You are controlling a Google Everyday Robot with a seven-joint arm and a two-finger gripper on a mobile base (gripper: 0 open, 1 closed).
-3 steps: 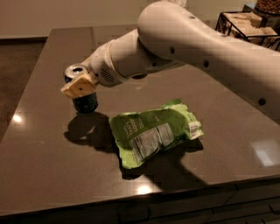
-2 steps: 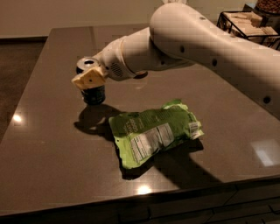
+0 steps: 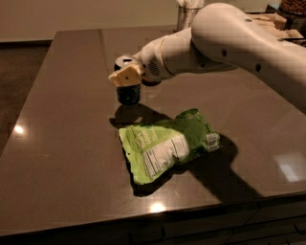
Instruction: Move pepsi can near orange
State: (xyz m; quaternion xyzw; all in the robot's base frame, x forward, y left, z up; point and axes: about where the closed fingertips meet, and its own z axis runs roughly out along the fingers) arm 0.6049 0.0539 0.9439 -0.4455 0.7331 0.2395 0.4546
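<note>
Dark pepsi can [image 3: 128,94] with silver top, upright, clamped in the gripper [image 3: 125,75], green snack bag [image 3: 167,146] just below-right of the gripper, glossy brown table [image 3: 62,143], dim room.

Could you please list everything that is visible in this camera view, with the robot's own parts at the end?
table: one, dark brown and glossy, fills most of the view.
pepsi can: one, dark with a silver top, upright, left of centre, beyond the bag.
snack bag: one, green, lying flat at centre front, apart from the can.
glass tumbler: one, clear, at the far edge, partly behind the arm.
arm: one, white, reaching in from the right.
gripper: one, tan pads, closed on the can's upper part.
</note>
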